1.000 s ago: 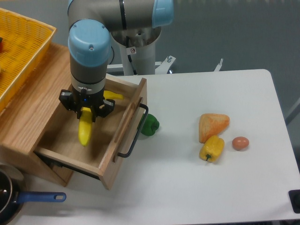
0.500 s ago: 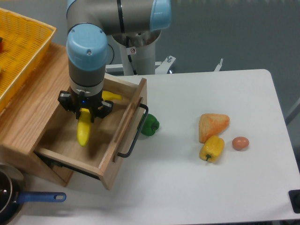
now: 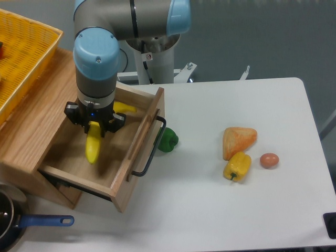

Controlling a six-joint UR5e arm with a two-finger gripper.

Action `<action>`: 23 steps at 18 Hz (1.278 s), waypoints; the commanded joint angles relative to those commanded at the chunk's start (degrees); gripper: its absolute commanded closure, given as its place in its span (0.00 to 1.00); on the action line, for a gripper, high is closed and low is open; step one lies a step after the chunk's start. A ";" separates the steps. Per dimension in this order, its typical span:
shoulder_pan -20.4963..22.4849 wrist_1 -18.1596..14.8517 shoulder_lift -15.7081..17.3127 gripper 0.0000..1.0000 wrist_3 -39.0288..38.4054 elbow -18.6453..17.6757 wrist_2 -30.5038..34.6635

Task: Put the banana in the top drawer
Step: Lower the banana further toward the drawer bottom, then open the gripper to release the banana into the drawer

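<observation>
Near the front edge at seven o'clock: a pan [image 3: 8,220] with a blue handle, beside the wooden cabinet [image 3: 31,131]. On the white table [image 3: 231,210], at three to four o'clock: a yellow pepper [image 3: 237,167], a brown egg [image 3: 269,160], an orange wedge [image 3: 239,140] just behind. At centre, a green pepper [image 3: 168,140], just beside the black bar handle. Pulled open at nine o'clock, the top drawer [image 3: 134,157], light oak. Inside its opening, the banana [image 3: 93,147], clamped near its upper end by the gripper [image 3: 94,126], fingers closed around it. Compared with a second ago, arm and banana shifted slightly toward nine o'clock. At ten o'clock, on the cabinet top, a yellow basket [image 3: 26,58]. Behind, a small red-and-white sticker on the arm's base, too small to read; grey floor beyond.
</observation>
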 joint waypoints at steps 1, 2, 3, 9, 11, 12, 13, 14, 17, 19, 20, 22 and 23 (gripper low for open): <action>0.00 0.00 0.00 0.55 0.00 -0.09 0.00; 0.00 0.00 0.00 0.55 0.00 -0.09 -0.09; -0.09 0.00 0.00 0.55 0.00 -0.09 0.00; -0.09 0.00 -0.09 0.55 0.09 -0.18 0.00; -0.09 0.00 -0.26 0.55 0.09 -0.18 0.00; -0.09 0.09 -0.35 0.55 0.09 -0.18 0.00; -0.09 0.09 -0.35 0.55 0.09 -0.18 0.00; -0.09 0.00 -0.35 0.55 0.09 -0.18 0.00; -0.09 0.00 -0.26 0.54 0.09 -0.18 0.00; -0.09 0.00 -0.26 0.53 0.18 -0.18 0.00; -0.09 0.09 -0.26 0.51 0.18 -0.18 0.00; -0.09 0.09 -0.26 0.47 0.35 -0.18 0.00; -0.09 0.17 -0.26 0.39 0.44 -0.18 0.00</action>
